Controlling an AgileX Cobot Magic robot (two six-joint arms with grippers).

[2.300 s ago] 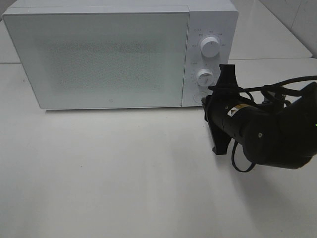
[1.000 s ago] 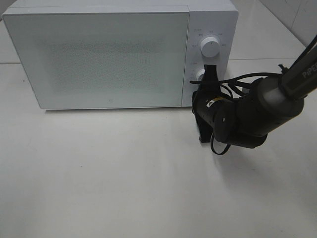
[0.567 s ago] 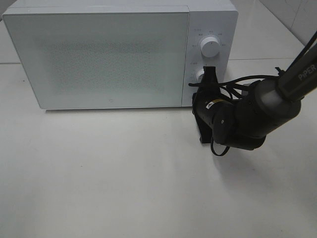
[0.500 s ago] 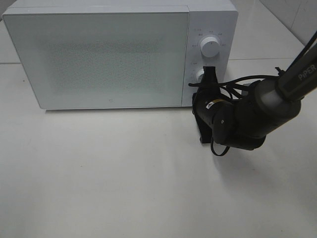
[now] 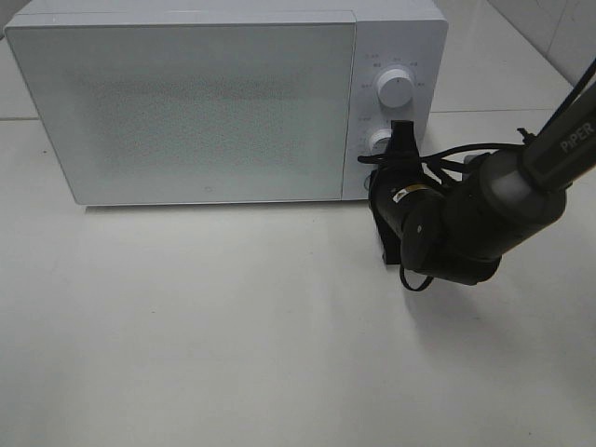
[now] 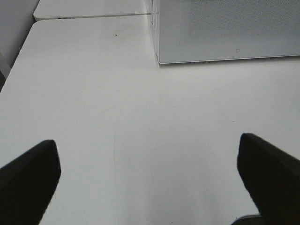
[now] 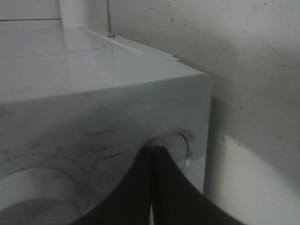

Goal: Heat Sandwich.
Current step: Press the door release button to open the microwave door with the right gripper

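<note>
The sandwich is out of view. The white microwave point(image 5: 186, 102) stands at the back of the table with its door closed. My right gripper point(image 5: 380, 180) is shut, and its joined fingertips point(image 7: 152, 150) press against the round button point(image 7: 177, 146) at the bottom of the control panel, below the lower knob point(image 5: 379, 142). Nothing is held in it. My left gripper point(image 6: 149, 183) hangs open over the bare table in front of the microwave's left corner point(image 6: 159, 56), its two dark fingers point(image 6: 28, 178) wide apart and empty. It does not show in the exterior high view.
The upper knob point(image 5: 394, 90) sits above the lower one on the panel. The white table point(image 5: 233, 326) stretches in front of the microwave. The right arm's black body and cables point(image 5: 466, 219) lie right of the panel. Another white table stands behind.
The right arm came in from the right to the control panel and has since shifted a little to the right. The door stays closed.
</note>
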